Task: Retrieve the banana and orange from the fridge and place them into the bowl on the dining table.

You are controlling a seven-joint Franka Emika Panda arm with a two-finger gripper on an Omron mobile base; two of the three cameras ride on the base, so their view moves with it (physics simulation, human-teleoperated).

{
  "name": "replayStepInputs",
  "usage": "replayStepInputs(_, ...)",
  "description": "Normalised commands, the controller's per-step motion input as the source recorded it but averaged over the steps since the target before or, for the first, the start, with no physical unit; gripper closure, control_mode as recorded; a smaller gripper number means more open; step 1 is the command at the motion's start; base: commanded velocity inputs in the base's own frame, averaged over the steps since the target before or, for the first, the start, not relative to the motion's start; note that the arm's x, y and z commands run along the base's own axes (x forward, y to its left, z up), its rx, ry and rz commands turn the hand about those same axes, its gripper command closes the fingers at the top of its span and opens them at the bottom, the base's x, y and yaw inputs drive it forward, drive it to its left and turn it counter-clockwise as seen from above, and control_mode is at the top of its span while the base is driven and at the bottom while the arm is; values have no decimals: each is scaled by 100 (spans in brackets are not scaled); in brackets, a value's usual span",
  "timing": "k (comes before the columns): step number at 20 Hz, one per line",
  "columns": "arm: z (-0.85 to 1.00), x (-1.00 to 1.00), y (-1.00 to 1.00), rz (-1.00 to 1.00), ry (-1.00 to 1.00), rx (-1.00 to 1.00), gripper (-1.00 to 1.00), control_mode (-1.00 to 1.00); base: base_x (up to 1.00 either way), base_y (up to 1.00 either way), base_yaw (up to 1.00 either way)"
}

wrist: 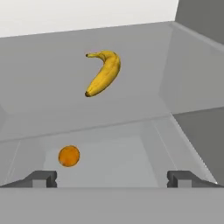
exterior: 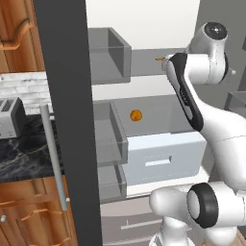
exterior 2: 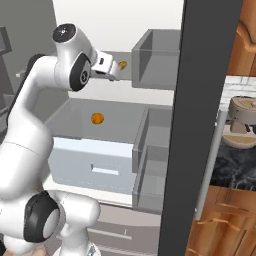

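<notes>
The fridge stands open, its dark door edges framing the white interior. A yellow banana lies on the upper grey shelf, also seen as a small banana just past the hand. The orange sits on the shelf below, the same orange showing low and left of the hand. My gripper is open, held above and short of the banana, with nothing between its fingers; from the side the gripper hovers at upper-shelf height. The bowl and dining table are out of view.
Grey door bins jut out on both doors beside the shelves. A pale drawer sits under the orange's shelf. A toaster stands on the black counter to the left, with wooden cabinets on both sides.
</notes>
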Motion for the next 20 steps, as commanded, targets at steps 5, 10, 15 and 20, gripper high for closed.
replayStepInputs(5, 3, 60, -26, -1, 7, 0, -100, -100, 0, 0, 0)
replayStepInputs(10, 0, 67, -12, 0, 2, 0, -100, -100, 0, 0, 0)
replayStepInputs(15, 0, 60, 0, 0, 0, 0, -100, -100, 0, 0, 0)
replayStepInputs(20, -7, 58, 0, 0, 0, 0, -100, -100, 0, 0, 0)
